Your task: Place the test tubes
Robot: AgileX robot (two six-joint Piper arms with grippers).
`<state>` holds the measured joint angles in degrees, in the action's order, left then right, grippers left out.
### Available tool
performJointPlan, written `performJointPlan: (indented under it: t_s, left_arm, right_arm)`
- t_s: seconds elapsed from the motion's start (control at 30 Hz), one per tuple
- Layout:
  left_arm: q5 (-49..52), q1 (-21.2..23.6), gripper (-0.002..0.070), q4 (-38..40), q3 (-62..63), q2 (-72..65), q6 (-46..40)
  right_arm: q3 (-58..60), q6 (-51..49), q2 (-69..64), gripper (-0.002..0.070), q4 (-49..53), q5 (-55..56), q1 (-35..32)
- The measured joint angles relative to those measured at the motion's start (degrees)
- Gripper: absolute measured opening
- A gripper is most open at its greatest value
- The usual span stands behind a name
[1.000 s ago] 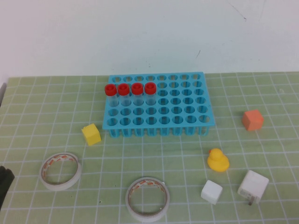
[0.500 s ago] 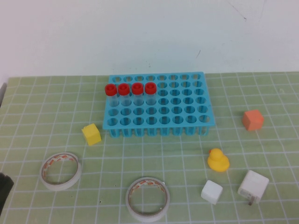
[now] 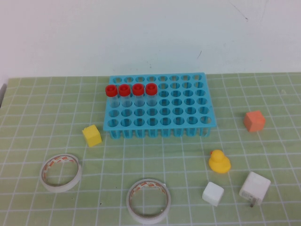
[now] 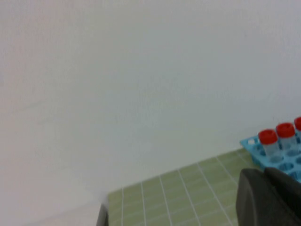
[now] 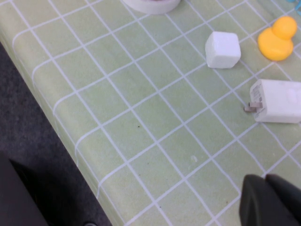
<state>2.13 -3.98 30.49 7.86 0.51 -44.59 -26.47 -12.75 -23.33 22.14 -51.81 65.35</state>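
Observation:
A blue test tube rack (image 3: 160,109) stands at the middle back of the green gridded mat. Several red-capped test tubes (image 3: 131,93) stand upright in a row in its left part; their caps (image 4: 277,133) also show in the left wrist view, beside the rack's corner (image 4: 251,146). Neither arm shows in the high view. My left gripper (image 4: 265,176) is shut and empty, off the mat's left side. My right gripper (image 5: 265,181) is shut and empty, above the mat's near right edge.
On the mat lie a yellow cube (image 3: 92,135), two tape rolls (image 3: 60,172) (image 3: 148,199), a yellow duck (image 3: 219,161), a white cube (image 3: 212,193), a white charger (image 3: 255,188) and an orange cube (image 3: 254,121). The mat's near edge (image 5: 61,136) drops to dark floor.
The dark left arm, seen at the high view's lower left edge, has drawn back out of that view. Nothing on the mat has moved.

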Motion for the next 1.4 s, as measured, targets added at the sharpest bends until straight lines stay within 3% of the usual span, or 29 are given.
performJointPlan:
  t_s: [0.17, 0.37, 0.63, 1.4]
  left_arm:
    - [1.8, 2.0, -0.0001, -13.0, -4.6, 0.2, 15.5]
    - [3.3, 2.1, -0.0001, -17.3, -9.0, 0.3, 22.7]
    - [14.9, 2.1, -0.0001, -25.6, -8.9, 0.3, 37.3]
    - [15.6, 2.1, -0.0001, -25.8, -8.9, 0.3, 38.9]
  right_arm:
    - [0.0, 0.0, 0.0, 0.0, 0.0, 0.0, 0.0]
    - [0.0, 0.0, 0.0, 0.0, 0.0, 0.0, 0.0]
    - [0.0, 0.0, 0.0, -0.0001, 0.0, 0.0, 0.0]
    - [0.0, 0.0, 0.0, -0.0001, 0.0, 0.0, 0.0]
